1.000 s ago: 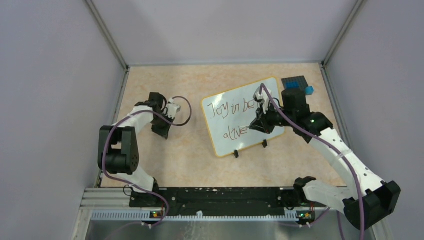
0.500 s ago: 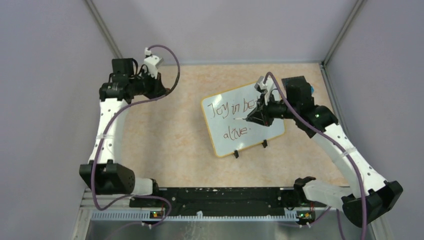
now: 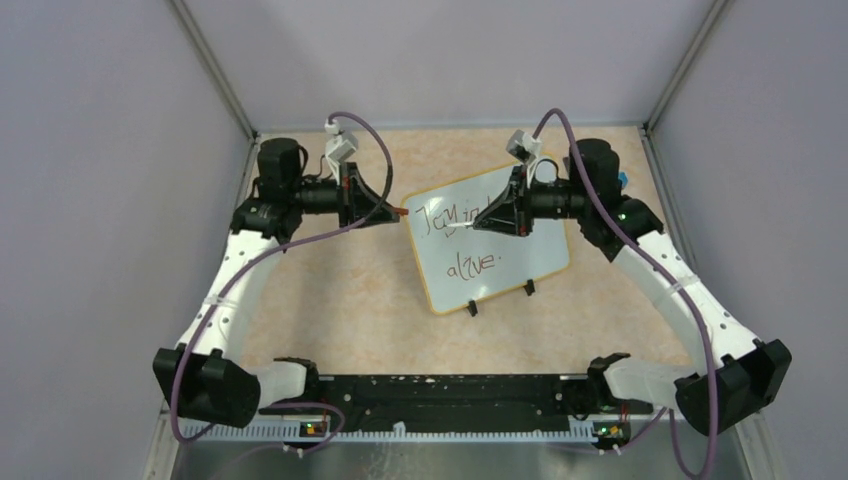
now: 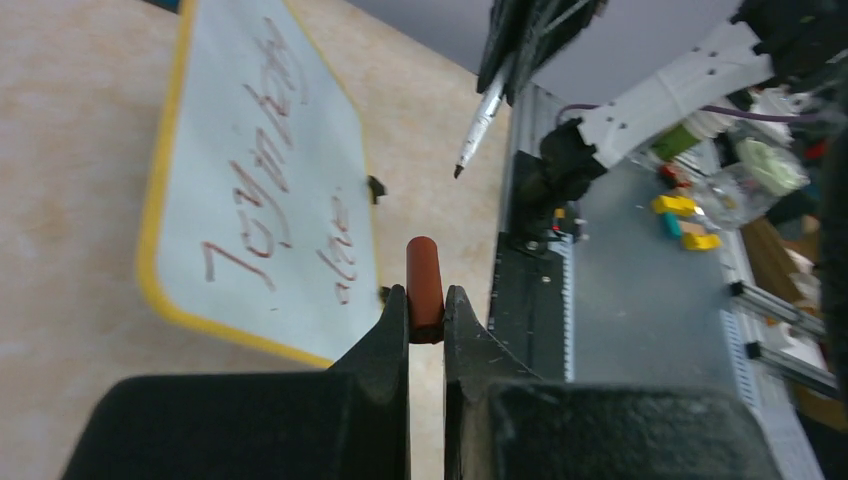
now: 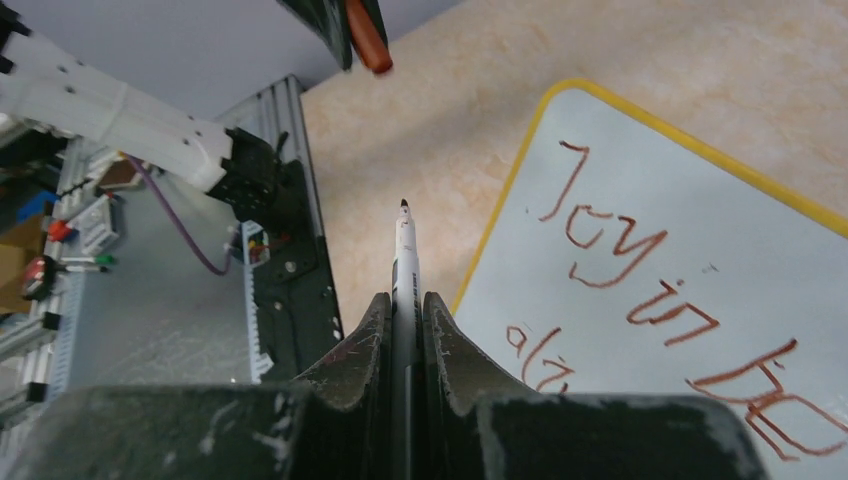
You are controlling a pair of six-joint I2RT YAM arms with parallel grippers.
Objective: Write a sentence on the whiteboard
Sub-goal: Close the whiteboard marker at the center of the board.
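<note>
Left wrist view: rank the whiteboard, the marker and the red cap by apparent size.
1. whiteboard.
2. red cap; the cap sits nearest the camera, in the left hand.
3. marker.

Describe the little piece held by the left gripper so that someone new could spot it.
Find the whiteboard with the yellow rim on the table; just off its left edge hangs the left gripper. Pinched in it is the cap, a short reddish-brown cylinder, unlike the long white marker that the right gripper holds.
</note>
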